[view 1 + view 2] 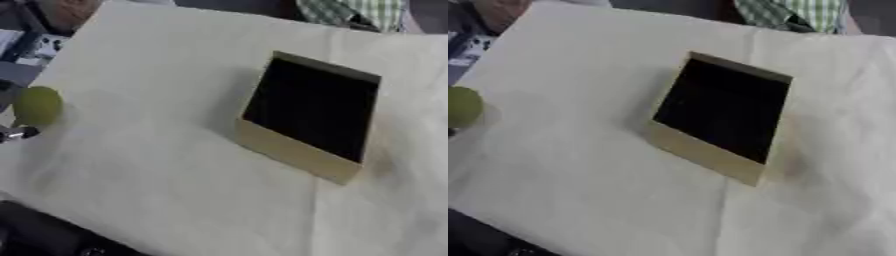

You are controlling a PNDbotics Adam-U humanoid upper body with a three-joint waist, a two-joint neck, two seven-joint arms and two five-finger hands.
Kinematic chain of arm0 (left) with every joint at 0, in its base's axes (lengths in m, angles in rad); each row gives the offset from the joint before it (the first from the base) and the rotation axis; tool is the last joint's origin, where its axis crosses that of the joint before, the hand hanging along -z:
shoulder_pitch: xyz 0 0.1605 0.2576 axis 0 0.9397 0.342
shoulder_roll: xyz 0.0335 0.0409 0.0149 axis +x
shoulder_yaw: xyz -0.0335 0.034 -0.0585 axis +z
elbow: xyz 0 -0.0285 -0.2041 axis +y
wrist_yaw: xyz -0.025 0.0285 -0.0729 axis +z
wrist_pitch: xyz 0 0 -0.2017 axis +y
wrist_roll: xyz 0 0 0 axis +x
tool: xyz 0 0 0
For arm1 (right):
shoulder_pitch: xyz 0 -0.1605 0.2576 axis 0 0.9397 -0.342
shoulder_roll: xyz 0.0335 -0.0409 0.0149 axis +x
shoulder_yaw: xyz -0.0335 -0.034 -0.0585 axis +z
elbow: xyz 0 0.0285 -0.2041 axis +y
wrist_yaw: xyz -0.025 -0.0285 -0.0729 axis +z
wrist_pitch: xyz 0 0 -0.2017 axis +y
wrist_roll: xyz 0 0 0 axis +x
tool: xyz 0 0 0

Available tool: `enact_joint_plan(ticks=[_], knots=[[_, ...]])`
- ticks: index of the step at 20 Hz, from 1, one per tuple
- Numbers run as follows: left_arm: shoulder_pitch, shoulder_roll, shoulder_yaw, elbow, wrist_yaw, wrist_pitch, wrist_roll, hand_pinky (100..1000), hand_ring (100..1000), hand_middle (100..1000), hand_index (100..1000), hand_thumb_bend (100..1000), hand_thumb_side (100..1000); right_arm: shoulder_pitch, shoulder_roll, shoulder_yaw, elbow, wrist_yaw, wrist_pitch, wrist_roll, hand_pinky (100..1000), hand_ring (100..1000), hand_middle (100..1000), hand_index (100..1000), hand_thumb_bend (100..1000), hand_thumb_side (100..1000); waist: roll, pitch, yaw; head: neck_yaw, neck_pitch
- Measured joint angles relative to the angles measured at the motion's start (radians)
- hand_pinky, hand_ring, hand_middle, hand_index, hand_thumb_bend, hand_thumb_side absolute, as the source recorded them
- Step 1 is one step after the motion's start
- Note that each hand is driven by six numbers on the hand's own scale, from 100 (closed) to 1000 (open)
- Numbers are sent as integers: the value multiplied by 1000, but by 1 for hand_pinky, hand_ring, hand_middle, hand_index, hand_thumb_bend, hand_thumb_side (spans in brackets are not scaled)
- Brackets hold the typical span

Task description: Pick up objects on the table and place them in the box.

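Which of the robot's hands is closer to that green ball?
Left. The left hand shows at the left edge, right by the green ball. The right hand shows in neither view.

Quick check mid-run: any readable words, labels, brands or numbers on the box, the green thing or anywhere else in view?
None can be read.
box: tan walls, dark inside, no print showing.
green round object, at the table's left edge: no label showing.
grey device beyond the table's far-left corner: light patches, too blurred to read.
white tablecloth: plain.
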State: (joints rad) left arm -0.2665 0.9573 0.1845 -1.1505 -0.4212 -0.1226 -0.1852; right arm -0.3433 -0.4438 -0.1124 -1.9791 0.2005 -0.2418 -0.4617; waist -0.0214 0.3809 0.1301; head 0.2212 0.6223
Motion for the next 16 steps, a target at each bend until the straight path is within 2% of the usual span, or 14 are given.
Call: enact_joint_plan(ticks=[9, 16], knots=[[-49, 0, -29, 73, 5, -18, -16, 884, 854, 799, 911, 709, 406, 0, 0, 2, 0, -1, 0, 3, 846, 806, 751, 802, 100, 657, -4, 3, -1, -6, 0], [-84, -1, -40, 106, -18, -9, 27, 872, 847, 793, 911, 676, 419, 0, 1, 2, 0, -1, 0, 8, 847, 807, 751, 802, 100, 660, -5, 9, -1, -17, -5]])
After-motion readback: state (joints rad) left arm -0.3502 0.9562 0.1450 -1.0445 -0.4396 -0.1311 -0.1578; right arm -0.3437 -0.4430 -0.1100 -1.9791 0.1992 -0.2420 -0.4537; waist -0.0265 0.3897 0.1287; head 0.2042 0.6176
